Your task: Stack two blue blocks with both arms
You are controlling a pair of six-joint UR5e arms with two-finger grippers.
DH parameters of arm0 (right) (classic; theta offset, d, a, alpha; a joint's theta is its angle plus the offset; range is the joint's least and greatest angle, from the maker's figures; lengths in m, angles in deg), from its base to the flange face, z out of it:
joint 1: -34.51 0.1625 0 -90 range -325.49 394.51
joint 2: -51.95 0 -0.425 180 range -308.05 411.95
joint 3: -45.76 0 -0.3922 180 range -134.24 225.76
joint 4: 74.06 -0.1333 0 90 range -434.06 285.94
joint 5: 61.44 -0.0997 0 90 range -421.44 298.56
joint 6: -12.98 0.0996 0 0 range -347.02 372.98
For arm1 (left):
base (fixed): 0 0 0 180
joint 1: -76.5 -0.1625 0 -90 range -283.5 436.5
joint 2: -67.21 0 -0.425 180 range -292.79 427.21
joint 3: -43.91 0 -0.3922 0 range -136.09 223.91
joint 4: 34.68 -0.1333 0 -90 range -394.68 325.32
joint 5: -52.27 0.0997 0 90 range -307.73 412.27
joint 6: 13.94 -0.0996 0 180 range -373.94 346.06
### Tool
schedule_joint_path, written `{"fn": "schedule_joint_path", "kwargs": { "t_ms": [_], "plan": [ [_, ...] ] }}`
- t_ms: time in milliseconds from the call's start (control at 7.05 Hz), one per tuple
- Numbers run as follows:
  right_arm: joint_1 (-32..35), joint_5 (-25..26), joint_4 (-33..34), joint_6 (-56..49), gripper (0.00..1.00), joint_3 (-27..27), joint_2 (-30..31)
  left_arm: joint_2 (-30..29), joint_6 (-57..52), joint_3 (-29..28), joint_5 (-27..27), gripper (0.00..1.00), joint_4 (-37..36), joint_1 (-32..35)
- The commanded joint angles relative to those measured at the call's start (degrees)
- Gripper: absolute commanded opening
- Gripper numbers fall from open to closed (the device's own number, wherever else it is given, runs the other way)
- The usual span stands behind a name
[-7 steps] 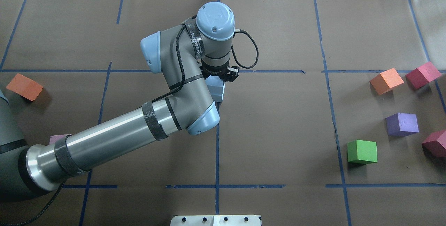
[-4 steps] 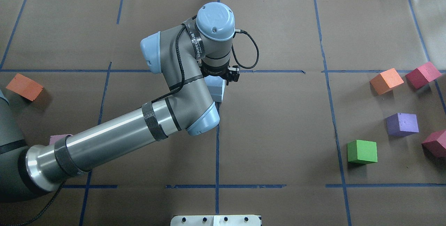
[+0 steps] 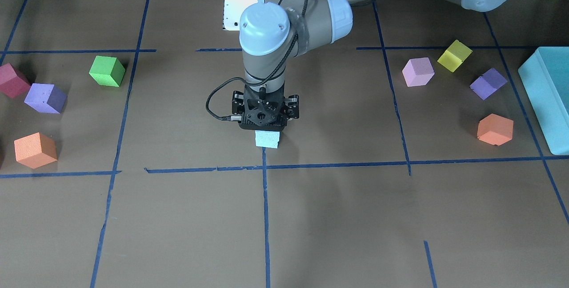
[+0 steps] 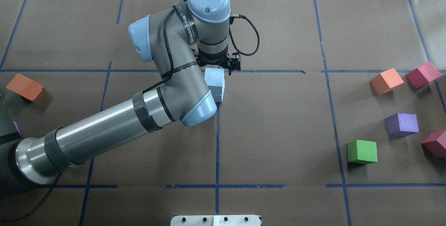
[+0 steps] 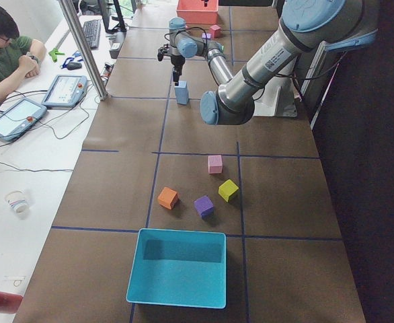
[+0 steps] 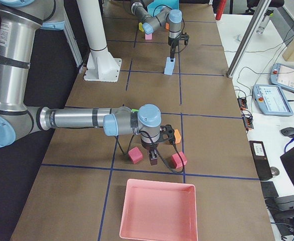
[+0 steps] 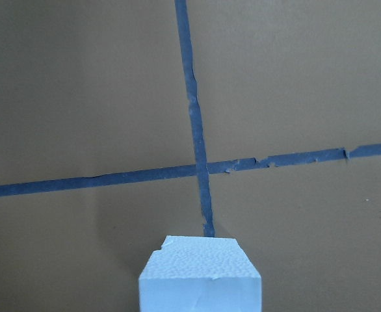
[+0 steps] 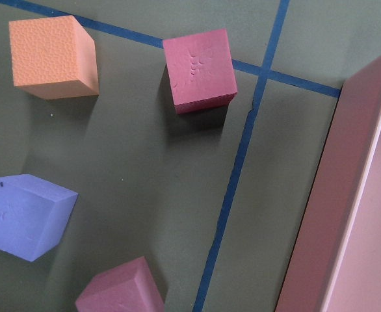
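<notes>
Two blue blocks stand stacked at the table's middle, on a tape crossing: one pale blue block [image 4: 213, 77] on top of the other. The stack also shows in the exterior left view [image 5: 181, 92] and the front-facing view [image 3: 267, 139]. My left gripper [image 3: 266, 121] hangs straight above the stack, open and empty, clear of the top block [image 7: 200, 276]. My right gripper [image 6: 153, 156] hovers low among maroon cubes near the pink tray; I cannot tell whether it is open or shut.
On the robot's right lie green [image 4: 362, 151], purple [image 4: 402, 124], orange [image 4: 386, 81] and maroon [image 4: 422, 75] cubes and a pink tray [image 6: 157, 211]. On its left lie pink [image 3: 418, 71], yellow [image 3: 454, 55], purple [image 3: 488, 83] and orange [image 3: 494, 129] cubes and a teal box [image 3: 549, 97].
The left gripper has lifted off the top blue block. The block stays on the stack, now more uncovered.
</notes>
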Motion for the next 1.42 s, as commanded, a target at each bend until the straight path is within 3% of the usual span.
{"fn": "schedule_joint_path", "kwargs": {
  "t_ms": [0, 284, 426, 568, 852, 994, 1277],
  "plan": [
    [0.0, 0.1, 0.0, 0.1, 1.0, -0.1, 0.0, 9.1, -6.3, 9.4, -3.2, 1.0, -1.5, 3.7],
    [0.0, 0.2, 0.0, 0.3, 1.0, -0.1, 0.0, 27.2, -24.0, 22.7, -3.7, 1.0, -1.5, 11.2],
    [0.0, 0.1, 0.0, 1.7, 1.0, -0.1, 0.0, 34.4, -34.3, 25.1, -7.8, 1.0, -1.0, 16.7],
    [0.0, 0.0, -0.1, 1.8, 1.0, -0.1, -0.1, 41.5, -45.4, 25.4, -13.5, 1.0, -0.5, 24.7],
    [-0.1, 0.1, -0.1, 1.8, 1.0, -0.1, -0.2, 52.1, -64.1, 25.1, -17.8, 1.0, -0.5, 38.3],
    [-0.1, 0.0, -0.1, 1.7, 1.0, -0.1, -0.2, 58.4, -67.7, 24.2, -17.7, 1.0, -0.3, 42.3],
    [-0.1, 0.0, -0.1, 1.7, 1.0, -0.1, -0.2, 60.1, -68.6, 19.9, -17.6, 1.0, -0.1, 45.9]
  ]
}}
